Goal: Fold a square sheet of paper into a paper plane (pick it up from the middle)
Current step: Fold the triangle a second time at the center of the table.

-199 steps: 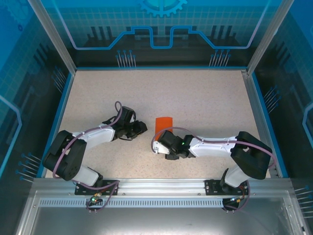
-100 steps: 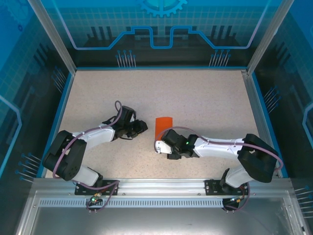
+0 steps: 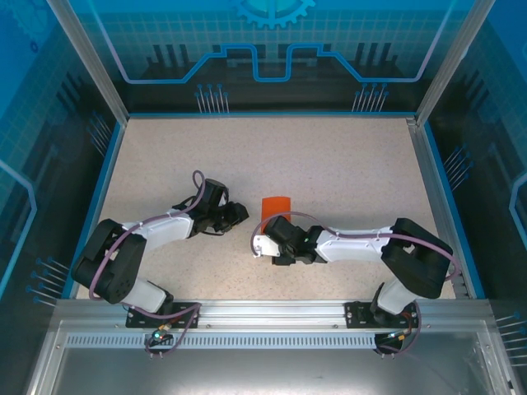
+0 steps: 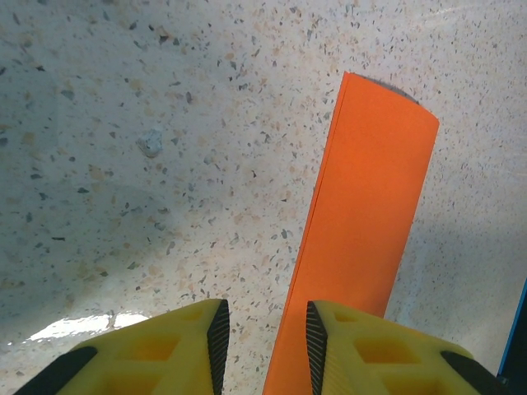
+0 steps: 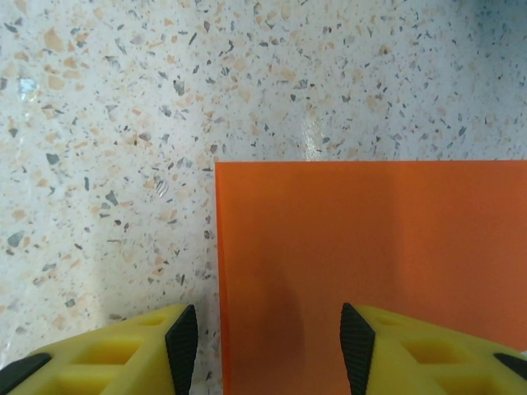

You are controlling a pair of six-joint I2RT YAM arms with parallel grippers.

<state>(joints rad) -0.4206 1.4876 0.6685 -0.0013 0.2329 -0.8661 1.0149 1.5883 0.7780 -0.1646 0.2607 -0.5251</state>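
The square sheet of paper [image 3: 276, 205] is bright orange and lies flat on the speckled table, mid-table. It shows as a plain rectangle with straight edges, not as a paper plane. My left gripper [image 3: 240, 214] sits just left of it. In the left wrist view the left gripper [image 4: 263, 346] is open, and the paper [image 4: 366, 222] runs past its right finger. My right gripper [image 3: 276, 226] hovers over the sheet's near end, and its wrist hides that part. In the right wrist view the right gripper [image 5: 269, 346] is open astride the paper's [image 5: 370, 247] left edge.
The speckled table [image 3: 346, 156] is walled by blue glass panels at the back and sides. A metal rail [image 3: 263, 309] with both arm bases runs along the near edge. Open tabletop lies behind and to either side of the paper.
The right wrist drifted slightly right, then back left beside the paper, and its elbow shifted. The left arm and the paper have not moved.
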